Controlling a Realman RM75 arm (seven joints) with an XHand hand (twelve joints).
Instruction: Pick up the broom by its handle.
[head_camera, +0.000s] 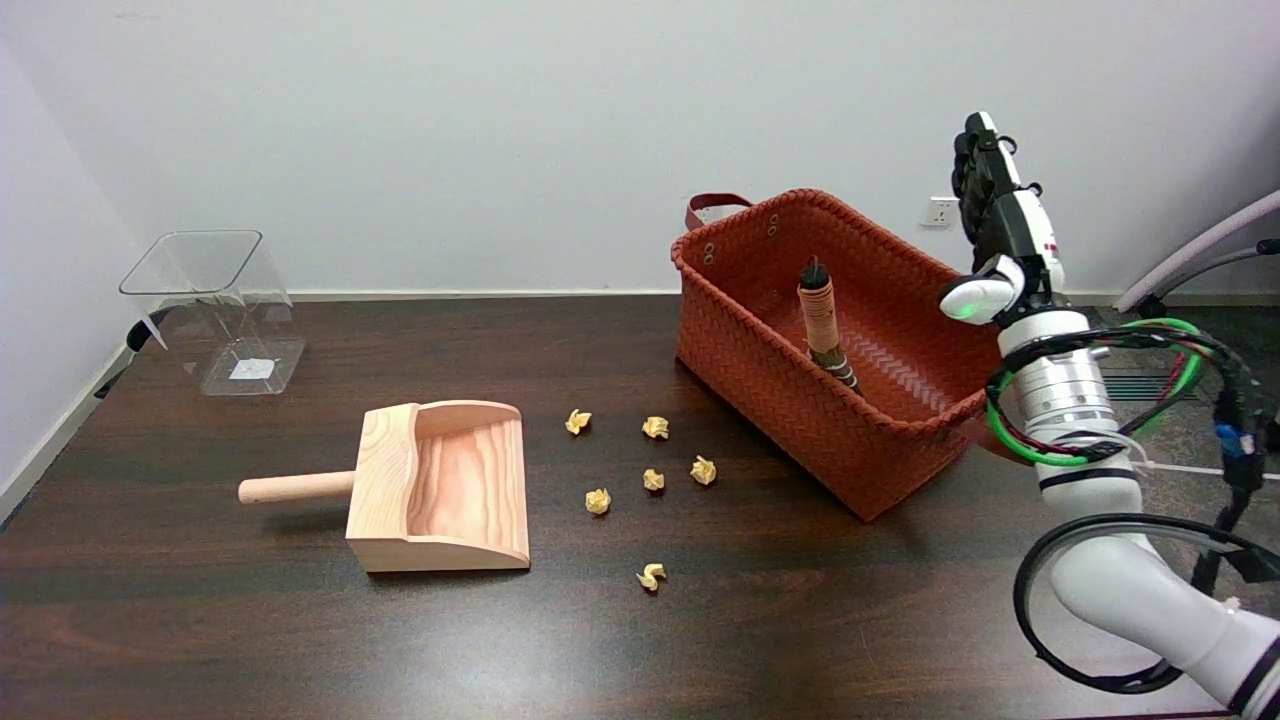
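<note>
**Broom unheld; basket wall is the main hazard**

The broom (824, 325) stands tilted inside the basket (790, 420), handle uppermost, bristle end down against the floor. A grasp could be spoiled if the basket rim is struck on the way in, or if the leaning handle is knocked over. The robot hand (990, 195) is raised, empty, fingers seemingly extended upward. The broom lies below it, well apart, toward the picture's left.

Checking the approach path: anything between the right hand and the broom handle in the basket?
Head view: only the basket's right rim and bare interior lie between the raised right hand and the broom handle; no other object.
</note>
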